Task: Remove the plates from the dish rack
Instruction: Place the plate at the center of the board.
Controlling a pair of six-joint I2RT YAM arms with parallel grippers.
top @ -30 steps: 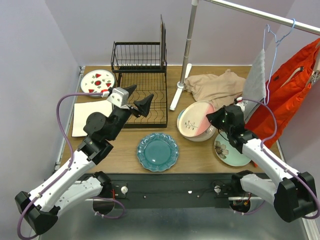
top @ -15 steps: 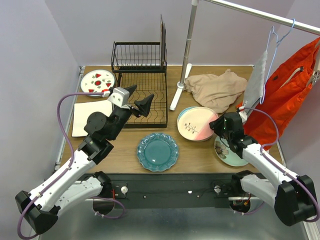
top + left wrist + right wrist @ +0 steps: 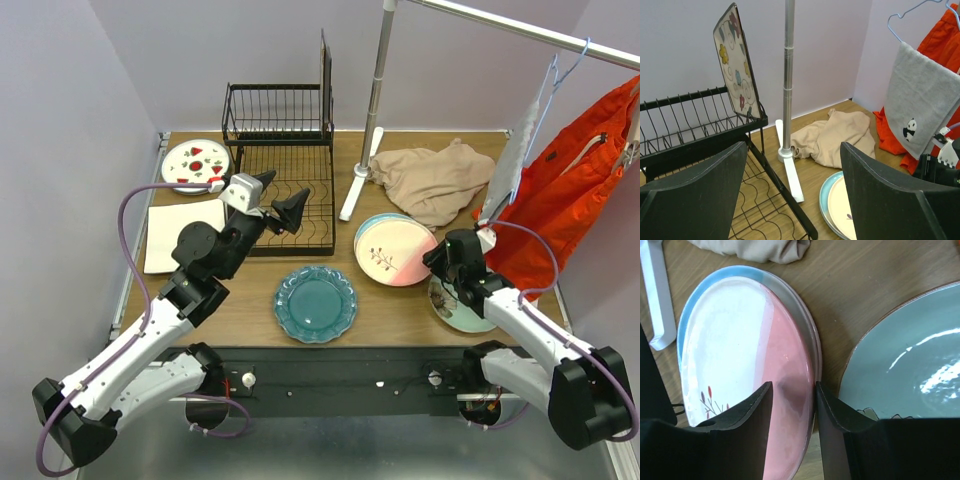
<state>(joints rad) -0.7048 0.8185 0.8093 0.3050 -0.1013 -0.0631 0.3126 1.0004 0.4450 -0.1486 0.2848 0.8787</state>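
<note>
The black wire dish rack (image 3: 285, 185) stands at the back; it also shows in the left wrist view (image 3: 700, 135). A square floral plate (image 3: 325, 70) (image 3: 737, 65) stands upright in its upper basket. The cream-pink plate (image 3: 395, 248) (image 3: 790, 350) lies flat on the cream-blue plate (image 3: 715, 280) (image 3: 827, 195). My right gripper (image 3: 435, 262) (image 3: 792, 387) is open, its jaws straddling the pink plate's right rim. The pale green floral plate (image 3: 460, 300) (image 3: 910, 360) lies to its right. The teal scalloped plate (image 3: 315, 302) and the red-fruit plate (image 3: 195, 160) lie on the table. My left gripper (image 3: 283, 190) (image 3: 792, 147) is open and empty over the rack's lower tray.
The metal clothes-rail pole (image 3: 372, 90) (image 3: 787, 75) stands just right of the rack on a white foot. A beige cloth (image 3: 430, 175) lies behind the stacked plates. A grey towel (image 3: 510, 160) and an orange garment (image 3: 575, 175) hang at right. A white rectangular board (image 3: 180, 235) lies at left.
The cream-pink plate went from tilted up in my right gripper to lying flat on the cream-blue plate. The right gripper drew back slightly toward me. The left arm barely moved.
</note>
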